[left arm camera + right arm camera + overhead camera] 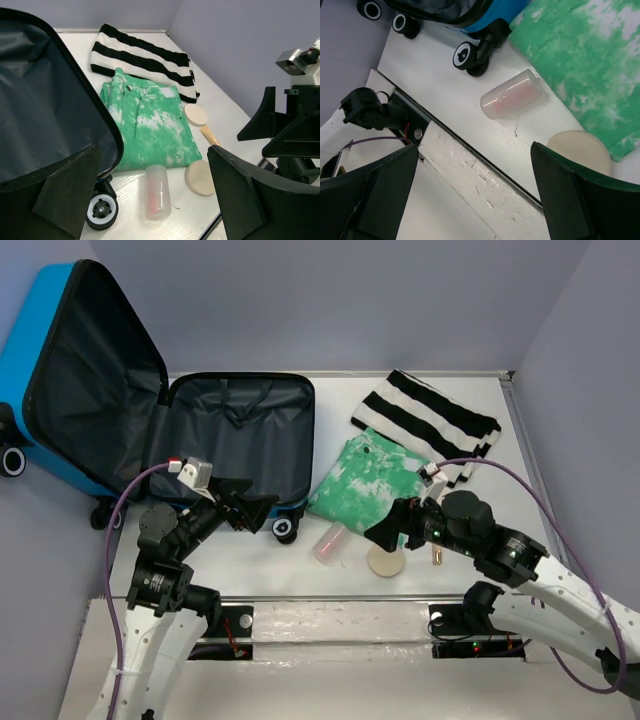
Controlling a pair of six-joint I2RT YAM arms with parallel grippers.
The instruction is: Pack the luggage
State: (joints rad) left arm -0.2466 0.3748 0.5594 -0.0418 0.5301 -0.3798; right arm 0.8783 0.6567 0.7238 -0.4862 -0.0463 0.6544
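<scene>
The blue luggage (40,360) lies open at the left, its lid propped up and its dark grey lined half (240,430) flat on the table. Folded green-and-white trousers (365,480) and a black-and-white striped garment (425,425) lie to its right. A translucent bottle (330,542) lies on its side near a luggage wheel (284,529). My left gripper (250,508) is open and empty at the luggage's near edge; the bottle (159,191) lies between its fingers in the left wrist view. My right gripper (385,530) is open and empty over the trousers' near edge.
A round beige disc (386,561) lies by the bottle, and a second disc (195,114) and a small beige tube lie right of the trousers. Purple walls close in the back and both sides. The table's metal front rail (470,150) runs under the right gripper.
</scene>
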